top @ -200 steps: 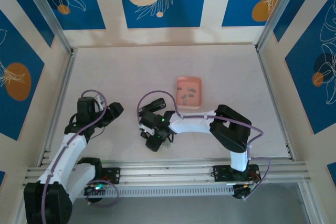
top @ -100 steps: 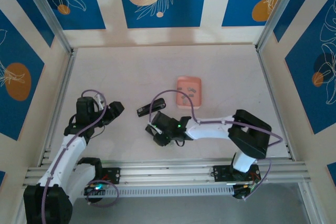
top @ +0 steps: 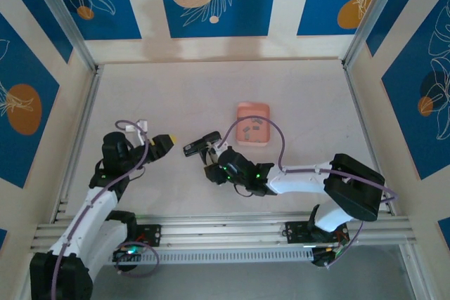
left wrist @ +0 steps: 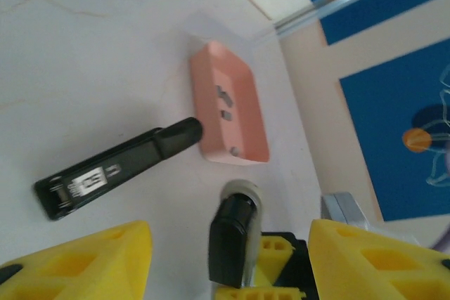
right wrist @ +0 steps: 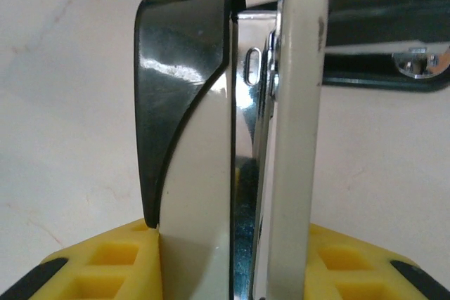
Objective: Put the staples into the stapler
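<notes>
The right gripper [right wrist: 235,265] is clamped on a white-based stapler [right wrist: 211,124], holding it on end so that its glossy black cover, chrome magazine and white base stand side by side between the yellow fingers. From the wrist view I cannot tell whether the cover has parted from the magazine at all. The staples [left wrist: 226,113] lie as small grey strips in the pink tray [left wrist: 202,103], which in the overhead view sits at about 1 o'clock from the right gripper and well apart from it. An all-black stapler [top: 200,144] lies flat on the table [top: 176,96] at about 11 o'clock from that gripper, just beside it. The left gripper [top: 160,144] hovers at 9 o'clock from the all-black stapler, its jaws part open with nothing between them. The step in hand looks like presenting the held stapler so that its magazine can be opened, and nothing has been loaded yet. To do it well, the right arm should grip low on the body and leave the black cover free to swing. The stapler should also be turned so the chrome channel faces up towards the tray side. The empty left gripper is the natural one to lift the cover, catching it at the free nose end, not near the hinge. The main risks are the smooth body twisting in the grip and the held stapler knocking the all-black one close by.
</notes>
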Robot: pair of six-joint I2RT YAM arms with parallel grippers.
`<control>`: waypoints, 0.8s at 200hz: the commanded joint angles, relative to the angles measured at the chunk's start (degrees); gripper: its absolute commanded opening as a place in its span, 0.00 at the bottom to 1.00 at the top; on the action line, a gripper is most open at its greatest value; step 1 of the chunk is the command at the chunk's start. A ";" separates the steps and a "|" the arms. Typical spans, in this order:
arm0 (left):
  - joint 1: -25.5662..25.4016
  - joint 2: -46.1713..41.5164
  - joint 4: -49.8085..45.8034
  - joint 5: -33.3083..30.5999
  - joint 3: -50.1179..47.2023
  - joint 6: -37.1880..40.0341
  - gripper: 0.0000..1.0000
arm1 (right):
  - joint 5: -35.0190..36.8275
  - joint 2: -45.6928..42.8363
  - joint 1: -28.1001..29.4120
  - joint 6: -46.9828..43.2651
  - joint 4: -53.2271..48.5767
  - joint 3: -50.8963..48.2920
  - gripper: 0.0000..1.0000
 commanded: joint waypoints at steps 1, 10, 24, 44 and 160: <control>-1.64 0.30 4.28 1.79 0.89 3.31 0.61 | 1.41 -2.98 -0.22 2.03 10.17 0.45 0.35; -2.11 1.14 5.30 1.92 0.66 3.41 0.61 | -0.40 -2.87 -0.45 1.48 11.90 0.25 0.36; -3.53 2.48 8.16 2.30 0.14 3.76 0.61 | -4.08 -2.26 -0.92 0.93 14.56 0.51 0.35; -6.30 4.46 11.13 1.96 0.06 5.29 0.61 | -7.49 -1.33 -1.37 1.47 16.14 1.51 0.35; -14.35 12.00 13.23 -2.53 3.58 10.61 0.48 | -10.82 0.68 -1.66 1.11 17.43 5.78 0.33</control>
